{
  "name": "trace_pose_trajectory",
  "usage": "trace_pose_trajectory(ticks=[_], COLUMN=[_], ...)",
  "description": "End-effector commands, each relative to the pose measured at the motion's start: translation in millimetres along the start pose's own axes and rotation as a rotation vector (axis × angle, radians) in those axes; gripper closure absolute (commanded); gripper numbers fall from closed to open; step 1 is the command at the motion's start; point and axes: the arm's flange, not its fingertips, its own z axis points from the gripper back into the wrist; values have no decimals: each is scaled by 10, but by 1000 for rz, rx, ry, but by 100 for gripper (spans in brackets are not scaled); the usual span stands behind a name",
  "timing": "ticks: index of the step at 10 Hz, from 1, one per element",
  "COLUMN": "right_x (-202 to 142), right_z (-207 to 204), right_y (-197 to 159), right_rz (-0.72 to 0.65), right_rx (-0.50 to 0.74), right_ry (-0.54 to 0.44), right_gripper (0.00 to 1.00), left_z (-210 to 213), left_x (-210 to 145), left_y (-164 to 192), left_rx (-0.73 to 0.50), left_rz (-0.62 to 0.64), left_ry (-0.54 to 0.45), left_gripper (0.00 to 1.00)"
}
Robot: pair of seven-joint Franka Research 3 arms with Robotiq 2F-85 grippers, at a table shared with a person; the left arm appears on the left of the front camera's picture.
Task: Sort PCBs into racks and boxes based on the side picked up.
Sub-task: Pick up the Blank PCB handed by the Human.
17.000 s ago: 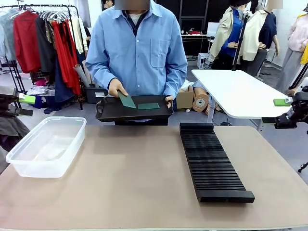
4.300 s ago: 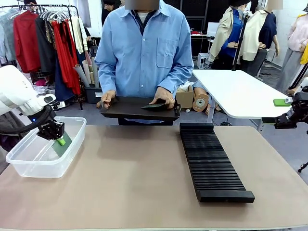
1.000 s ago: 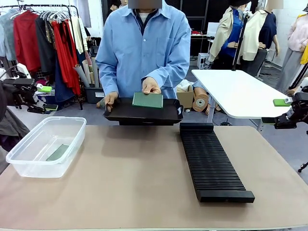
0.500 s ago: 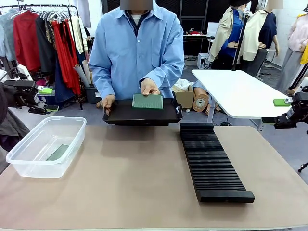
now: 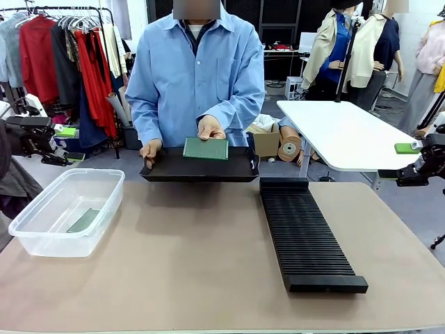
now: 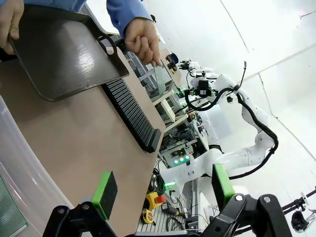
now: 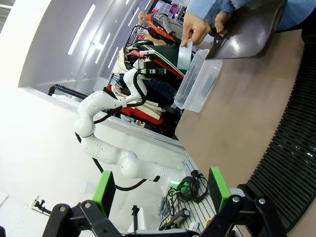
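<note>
The left gripper (image 6: 164,190) is seen with its jaws spread wide and nothing between the green pads; it is held off the table's left side, near the clear tub (image 5: 49,244). The right gripper (image 7: 160,190) is likewise spread wide and empty, held off the table's right side, well apart from the rack (image 5: 303,233). The rack is laid lengthwise on the right half of the table. One PCB (image 5: 84,220) is lying flat on the tub's floor, toward its near right side. A second PCB (image 5: 206,148) is pinched at its far edge by the person's hand (image 5: 211,128) and tilted so that its dotted face is turned toward the robot. It is held just above the black tray (image 5: 198,170). The tray is gripped at its left end by the person's other hand (image 5: 150,149) and kept at the table's far edge, just left of the rack's far end.
</note>
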Motion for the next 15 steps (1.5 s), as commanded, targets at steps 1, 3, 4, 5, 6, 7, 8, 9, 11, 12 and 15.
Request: trace_pose_trajectory(ticks=[1,3,4,5,6,7,8,9,11,12,15], right_x=[-5,-5,-5,0,68,136,226,301,423,499,748], right_z=[13,13,13,0,-62,-126,-213,-284,-457,-557,-892], right_y=[24,24,24,0,4,-19,-43,-76,-123,-171,-249], right_rz=[8,8,8,0,-5,-6,-1,-7,-1,-3,26], right_rx=[5,5,5,0,-10,-5,-12,-6,-39,-46,-53], right_ry=[2,2,2,0,6,-12,-6,-16,1,10,36], right_gripper=[0,0,0,0,0,0,0,0,0,0,0], left_z=[-1,-1,-1,-1,-1,-1,-1,-1,-1,-1,-1], left_x=[2,2,2,2,2,2,2,2,2,2,2], left_y=[-16,-16,-16,-16,-16,-16,-16,-16,-16,-16,-16], left_rx=[-2,-2,-2,-2,-2,-2,-2,-2,-2,-2,-2], left_rz=[-3,-3,-3,-3,-3,-3,-3,-3,-3,-3,-3], left_ry=[1,1,1,1,1,1,1,1,1,1,1], left_gripper=[0,0,0,0,0,0,0,0,0,0,0])
